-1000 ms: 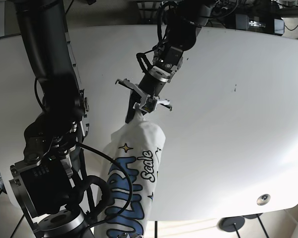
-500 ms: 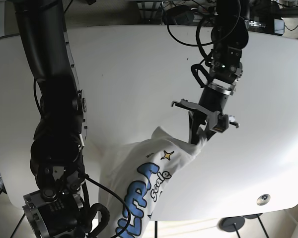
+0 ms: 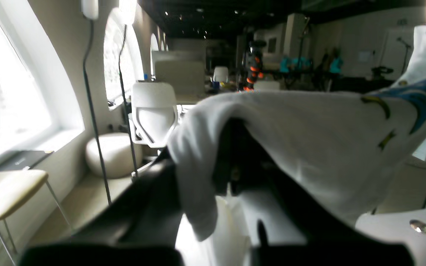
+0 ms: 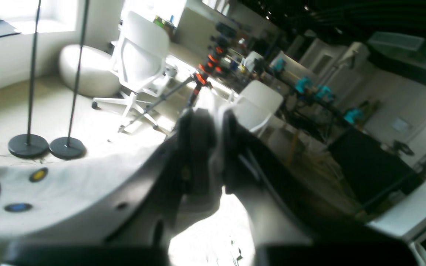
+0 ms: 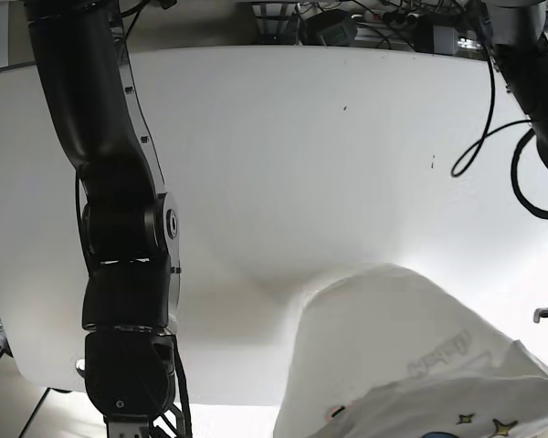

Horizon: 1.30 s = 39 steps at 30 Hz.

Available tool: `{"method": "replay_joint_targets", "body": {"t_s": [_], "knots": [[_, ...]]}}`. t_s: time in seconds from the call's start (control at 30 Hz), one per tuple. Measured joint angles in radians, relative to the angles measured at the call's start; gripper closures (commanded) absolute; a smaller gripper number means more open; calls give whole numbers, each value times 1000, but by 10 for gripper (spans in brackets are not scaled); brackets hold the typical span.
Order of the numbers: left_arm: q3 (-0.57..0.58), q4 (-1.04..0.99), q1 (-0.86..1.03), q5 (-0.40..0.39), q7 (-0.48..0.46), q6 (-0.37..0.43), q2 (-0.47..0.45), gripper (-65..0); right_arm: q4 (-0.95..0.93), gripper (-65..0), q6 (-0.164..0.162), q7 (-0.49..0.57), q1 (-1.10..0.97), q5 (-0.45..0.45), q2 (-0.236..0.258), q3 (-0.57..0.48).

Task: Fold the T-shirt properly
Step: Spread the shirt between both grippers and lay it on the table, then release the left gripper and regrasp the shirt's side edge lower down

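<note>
The white T-shirt (image 5: 393,347) hangs spread out and lifted above the white table (image 5: 301,137) at the bottom right of the base view, plain side up, with stars and lettering at its lower edge. In the left wrist view my left gripper (image 3: 231,181) is shut on a bunched fold of the T-shirt (image 3: 309,140), whose blue print shows at the right. In the right wrist view my right gripper (image 4: 216,155) is shut on a thin edge of the T-shirt (image 4: 68,188). Neither gripper's fingertips show in the base view.
The right arm's black column (image 5: 119,228) stands over the table's left side. Black cables (image 5: 493,119) hang at the upper right. A table corner with a round metal fitting (image 3: 416,226) shows below the left gripper. Chairs and lamp stands are on the floor beyond.
The left arm has swung right and out past the frame's edge with the shirt. The shirt has risen off the table and spread wide, now close to the base camera.
</note>
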Motion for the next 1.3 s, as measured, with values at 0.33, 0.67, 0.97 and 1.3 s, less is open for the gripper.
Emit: {"method": "replay_joint_targets", "body": {"t_s": [0.33, 0.67, 0.97, 1.3], "knots": [[-139, -23, -161, -21, 197, -187, -81, 0, 90, -19, -29, -37, -31, 0, -12, 3], [-213, 49, 338, -7, 205, -386, 194, 0, 565, -19, -20, -116, -702, 11, 52, 92], [-240, 45, 691, -1, 208, -489, 343, 0, 723, -19, -23, -117, -1113, 7, 55, 262], [-241, 43, 978, 124, 200, -500, 397, 0, 782, -19, -17, -119, -1387, 162, 51, 431]]}}
